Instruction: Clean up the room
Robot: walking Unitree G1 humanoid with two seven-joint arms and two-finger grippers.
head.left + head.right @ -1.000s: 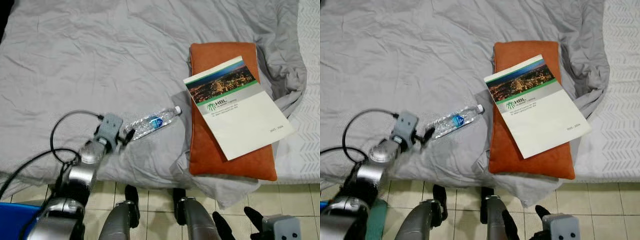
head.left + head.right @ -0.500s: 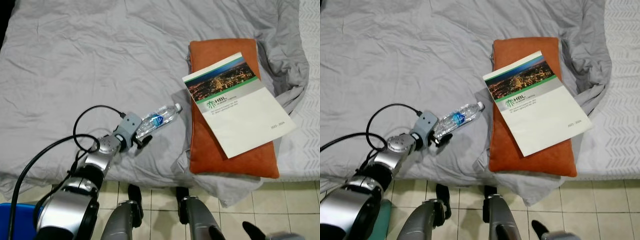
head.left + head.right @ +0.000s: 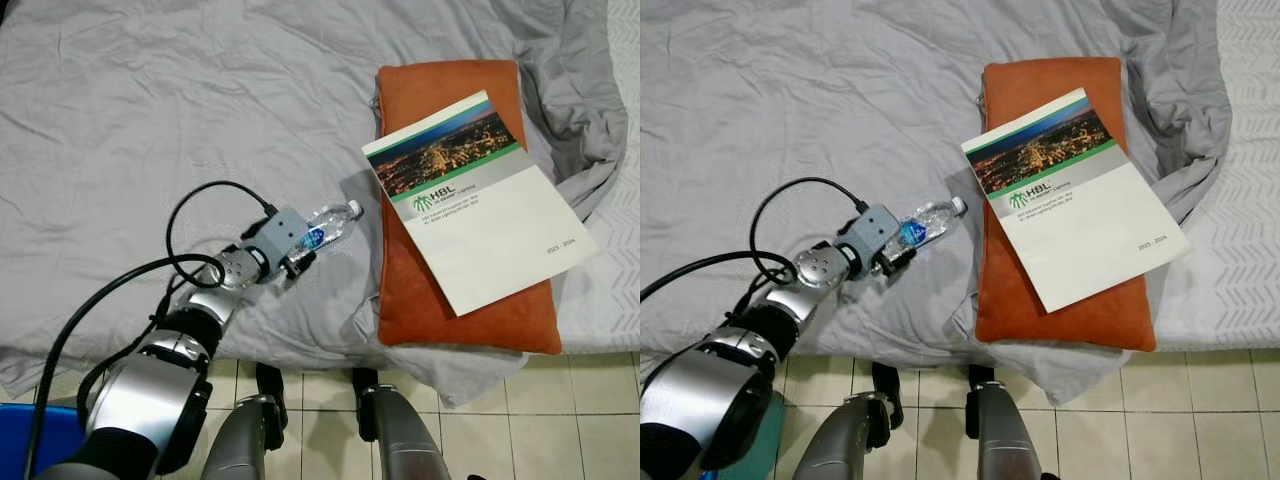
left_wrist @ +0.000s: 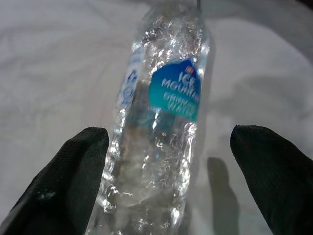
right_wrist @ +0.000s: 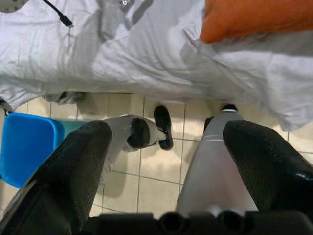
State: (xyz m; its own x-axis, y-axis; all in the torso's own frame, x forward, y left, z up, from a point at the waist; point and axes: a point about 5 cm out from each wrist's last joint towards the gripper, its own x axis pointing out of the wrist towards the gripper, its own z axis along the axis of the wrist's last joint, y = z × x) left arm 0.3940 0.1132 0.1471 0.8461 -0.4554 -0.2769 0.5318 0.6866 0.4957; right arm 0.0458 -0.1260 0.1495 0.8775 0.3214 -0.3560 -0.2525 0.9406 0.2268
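A: From the head camera, how is the bottle likely to handle, and where should it be taken?

B: A clear plastic water bottle [image 3: 322,229] is seen lying on its side on the grey bedsheet [image 3: 150,120], cap toward an orange cushion [image 3: 450,310] on which a white booklet [image 3: 478,205] is laid. It is judged to be light, thin-walled and easily crushed, smooth enough to slip, and apt to roll on the soft sheet. A hold across the mid-body, at or just below the label, is suggested. The left gripper [image 3: 300,262] is placed at the bottle's base end.

A: And what is shown in the left wrist view?

B: The water bottle [image 4: 159,127] is seen close up: crinkled transparent walls, a teal-blue label, apparently little or nothing inside, though that cannot be settled. The two black fingers [image 4: 63,181] are spread wide to either side of the lower body. One appears to be just beside the plastic, the other is clearly apart, and nothing is gripped yet.

A: And in the right wrist view?

B: The right gripper [image 5: 164,161] is held high with its fingers wide apart and empty, over the tiled floor [image 5: 161,171]. A blue bin [image 5: 27,147] is seen on the tiles beside the bed's edge.
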